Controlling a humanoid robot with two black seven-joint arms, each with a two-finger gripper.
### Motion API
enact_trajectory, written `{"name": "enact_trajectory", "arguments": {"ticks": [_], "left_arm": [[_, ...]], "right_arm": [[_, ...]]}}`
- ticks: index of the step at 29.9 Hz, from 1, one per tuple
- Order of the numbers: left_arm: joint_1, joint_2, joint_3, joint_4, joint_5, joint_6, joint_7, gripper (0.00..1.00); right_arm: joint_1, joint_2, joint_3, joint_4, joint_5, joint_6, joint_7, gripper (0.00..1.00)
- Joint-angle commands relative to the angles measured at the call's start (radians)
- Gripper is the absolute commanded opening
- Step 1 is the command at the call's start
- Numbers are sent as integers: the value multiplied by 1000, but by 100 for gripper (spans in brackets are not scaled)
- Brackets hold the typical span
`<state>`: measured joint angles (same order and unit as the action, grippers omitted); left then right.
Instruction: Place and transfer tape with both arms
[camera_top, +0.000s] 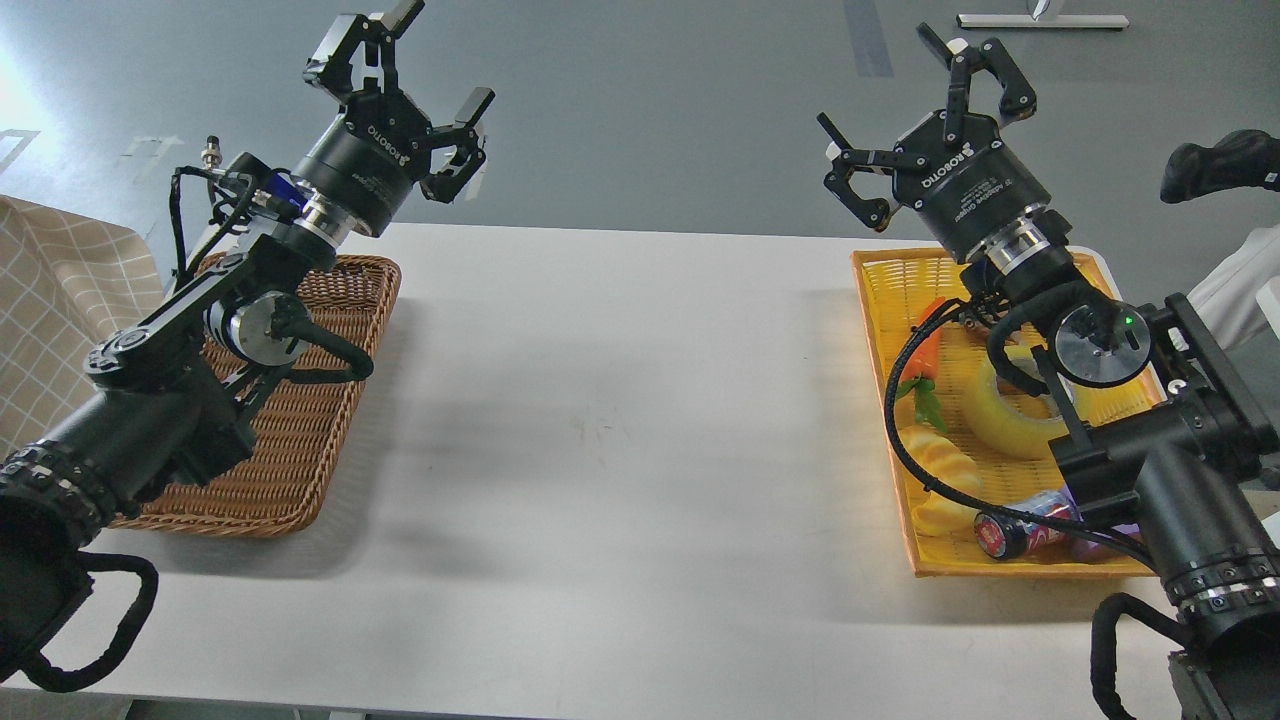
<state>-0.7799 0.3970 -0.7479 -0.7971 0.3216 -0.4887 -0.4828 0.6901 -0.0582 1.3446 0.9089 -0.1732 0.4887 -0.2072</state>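
The tape (1005, 415), a yellow translucent roll with a pale core, lies in the orange basket (885, 300) at the right, partly hidden behind my right arm. My right gripper (925, 110) is raised above the basket's far end, fingers spread open and empty. At the left, my left gripper (405, 85) hangs high above the far end of the brown wicker tray (300, 440), open with nothing in it.
The orange basket also holds a carrot toy (925, 355), a yellow croissant-like toy (945, 470) and a drink can (1020, 525). A checked cloth (55, 310) lies at the far left. White table (620, 430) spans between the two containers.
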Motion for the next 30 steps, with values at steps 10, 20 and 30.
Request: {"name": "enact_trajectory", "arguments": {"ticks": [10,20,30], "left_arm": [[-1,-9,-2,2,-1,0,-2,98],[-6,-13,-5,2,-1,0,-2,98],[-6,-13,-7,2,-3,0,-3,98]], "right_arm": [[-1,0,-2,5,0,0,-1,100],[-7,0,-1,11,0,0,-1,100],[-7,1,-1,11,0,0,-1,100]]}}
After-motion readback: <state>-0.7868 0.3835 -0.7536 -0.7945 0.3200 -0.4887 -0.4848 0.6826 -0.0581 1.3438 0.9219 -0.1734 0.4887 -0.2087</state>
